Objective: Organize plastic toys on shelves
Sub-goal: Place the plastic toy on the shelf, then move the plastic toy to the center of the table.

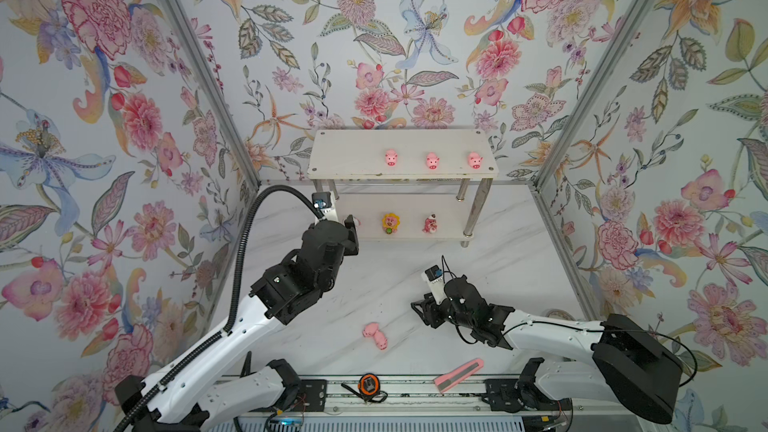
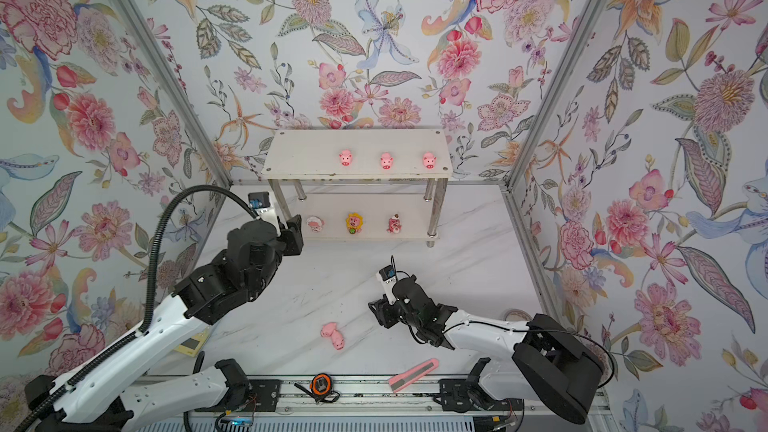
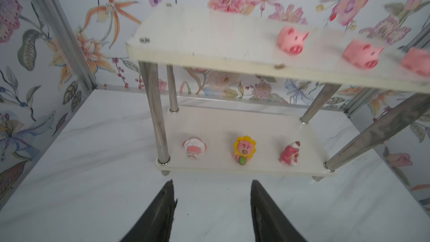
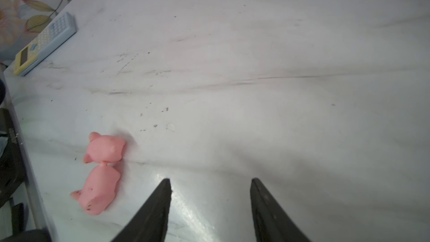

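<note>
Nearest us in both top views lie tape measure [image 1: 368, 385] and pink bar [image 1: 458, 375]; loose pigs [image 1: 375, 334] touch at eight o'clock of the right gripper [image 1: 422, 311]; shelf pigs [image 1: 432, 160] top the shelves [image 1: 353, 155], figurines [image 1: 390, 224] below. Left wrist: we see the left gripper [image 3: 213, 182] parted, empty, facing the shelves. Right wrist: right gripper parted, empty, loose pigs beside.
</note>
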Controlling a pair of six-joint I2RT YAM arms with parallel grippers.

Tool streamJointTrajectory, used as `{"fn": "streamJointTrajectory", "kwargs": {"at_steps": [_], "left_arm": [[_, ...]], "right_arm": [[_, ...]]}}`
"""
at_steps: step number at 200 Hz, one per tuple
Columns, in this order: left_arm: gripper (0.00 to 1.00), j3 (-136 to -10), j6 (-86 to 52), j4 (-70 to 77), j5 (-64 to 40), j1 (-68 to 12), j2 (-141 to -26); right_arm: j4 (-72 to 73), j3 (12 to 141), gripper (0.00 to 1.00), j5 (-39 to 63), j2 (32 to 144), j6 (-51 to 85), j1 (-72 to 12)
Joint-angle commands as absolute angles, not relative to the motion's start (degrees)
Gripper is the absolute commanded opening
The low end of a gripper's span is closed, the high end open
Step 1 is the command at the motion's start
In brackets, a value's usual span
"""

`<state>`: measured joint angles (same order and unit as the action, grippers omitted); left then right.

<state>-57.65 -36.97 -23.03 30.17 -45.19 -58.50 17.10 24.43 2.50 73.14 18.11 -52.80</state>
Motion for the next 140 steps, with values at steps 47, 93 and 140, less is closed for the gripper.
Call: {"fn": "streamJointTrajectory", "kwargs": {"at_steps": [47,93,140], "left_arm": [[0.6,-27.4,-46.3,-9.0,16.3,-47.5,-51.4],[0.72,-17.2,-47.9,0.2,13.4,-50.2,-52.8],[0.81,-17.0,-46.8,2.1,14.9,-54.5,-59.0]], "right_arm": [[16.4,30.5,0.26,16.4,81.0,7.8,-61.0],[10.0,35.2,0.63,15.5,86.8,5.9,-68.5],[8.2,39.5,0.73,8.3,93.2,6.5,-71.3]]}}
